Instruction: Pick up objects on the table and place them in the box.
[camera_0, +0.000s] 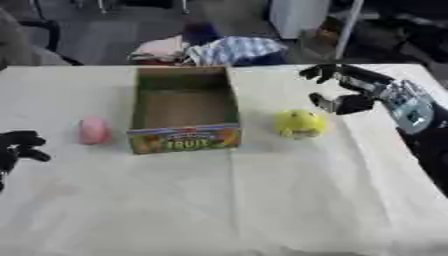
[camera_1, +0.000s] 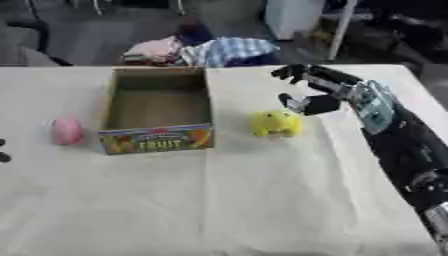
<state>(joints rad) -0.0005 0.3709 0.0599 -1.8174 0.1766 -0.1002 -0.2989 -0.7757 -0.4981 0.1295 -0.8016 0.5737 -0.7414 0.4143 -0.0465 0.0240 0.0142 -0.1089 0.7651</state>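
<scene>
A table covered in a cream-white cloth (camera_0: 262, 200) fills the view, seen from above. The robot's right hand (camera_0: 346, 87), black with a silver wrist, reaches in from the right side and hangs above the cloth with its fingers spread wide and its thumb held apart below them. It holds nothing and touches nothing. Just beside it, toward the middle of the table, sits a round yellow soft toy (camera_0: 299, 123), possibly with a face on it, though the view is too soft to be sure. The toy rests on the cloth, near the hand's thumb but apart from it.

In the middle of the table stands an open-topped brown cardboard box (camera_0: 184, 107), with nothing visible inside it. Its near wall carries a colourful printed panel where the word "FRUIT" can be read in yellow letters; a smaller red mark above that word cannot be read. The yellow toy lies to the right of the box, near it but not touching.

To the left of the box, on the cloth, lies a small pink rounded object (camera_0: 93, 130). Further left, at the picture's left edge, the robot's black left hand (camera_0: 17, 147) shows with its fingers curled, holding nothing.

Beyond the far edge of the table lies a heap of checked and pale fabric (camera_0: 223, 50).
</scene>
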